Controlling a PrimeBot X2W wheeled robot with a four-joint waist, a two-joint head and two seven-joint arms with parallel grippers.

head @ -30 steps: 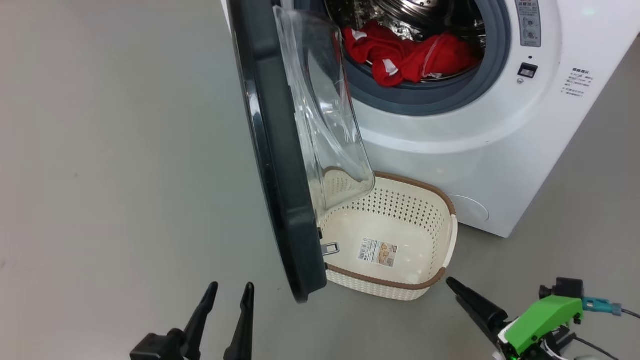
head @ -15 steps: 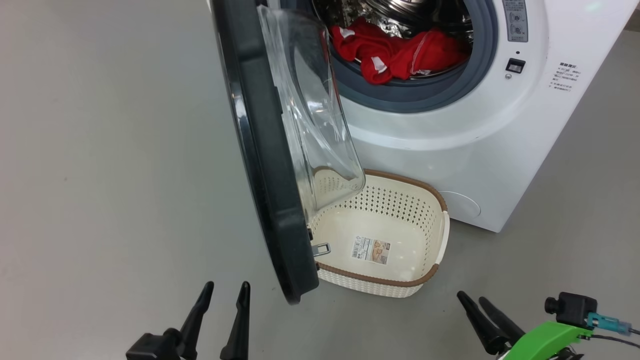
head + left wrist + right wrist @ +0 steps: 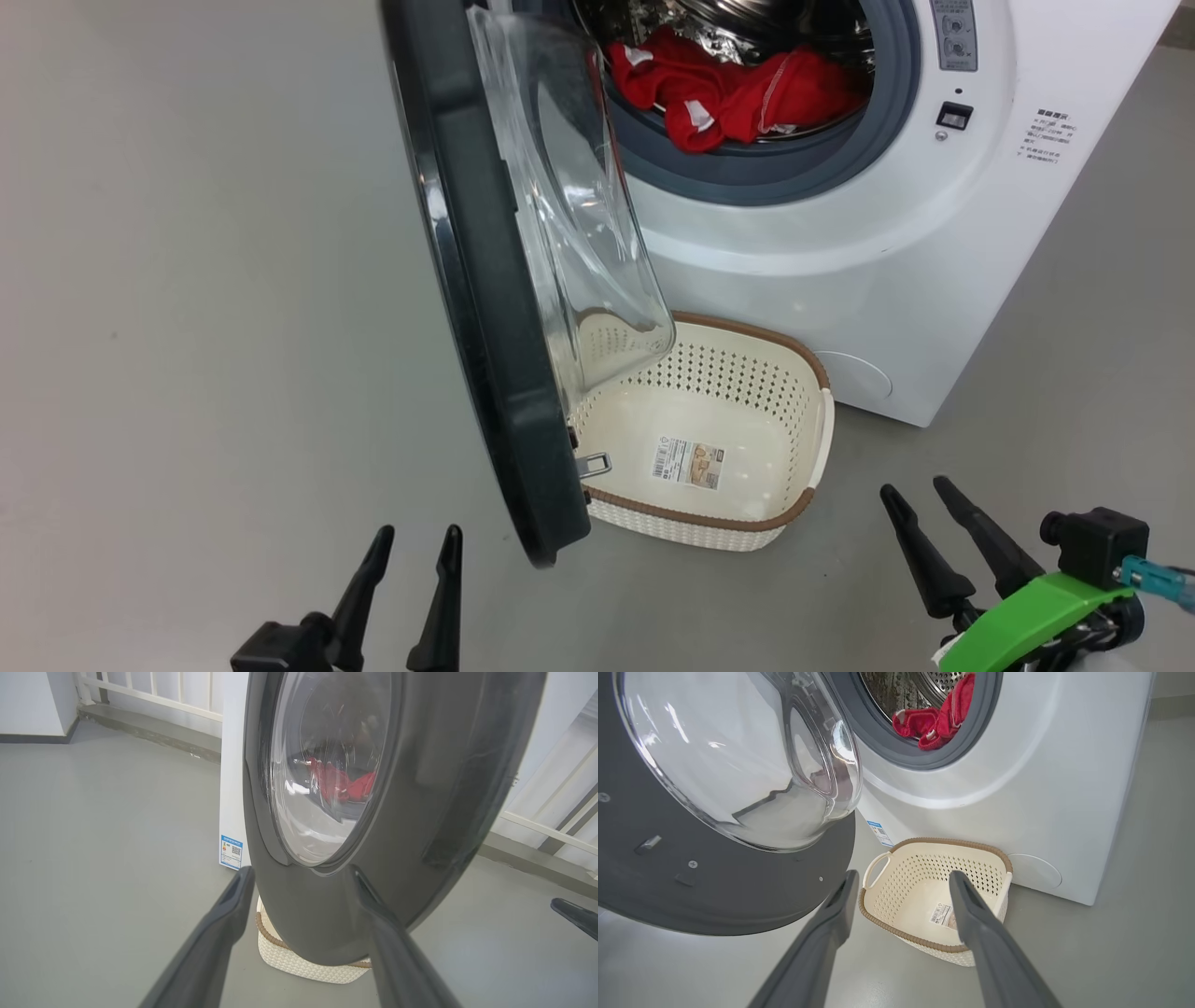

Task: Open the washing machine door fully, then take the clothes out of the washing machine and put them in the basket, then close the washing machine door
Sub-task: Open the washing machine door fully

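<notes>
At about seven o'clock in the head view, the left gripper (image 3: 418,534) is being held low over the floor (image 3: 187,327), its fingers spread wide with nothing between them. Just to its right, the washing machine door (image 3: 485,308) is being seen edge-on, running from twelve down to six o'clock. It is swung out roughly square to the machine's front, not folded right back. Its glass bowl (image 3: 579,233) is hanging over the nine o'clock side of the basket (image 3: 812,373), which is sitting empty on the floor close to the washing machine (image 3: 840,280). The clothes (image 3: 728,89) are lying in the drum (image 3: 672,19), at one o'clock. At five o'clock the right gripper (image 3: 912,487) is being held near the basket, fingers equally wide apart and empty.

Trouble is being judged likeliest at the door. As the left gripper is being kept on its outer side, a push from there would be swinging it shut, not open. With the bowl overhanging the basket, a dropped garment could be caught on the glass or the latch (image 3: 595,462) and spilled onto the floor. The light basket could also be shoved aside by the right fingers passing close.
</notes>
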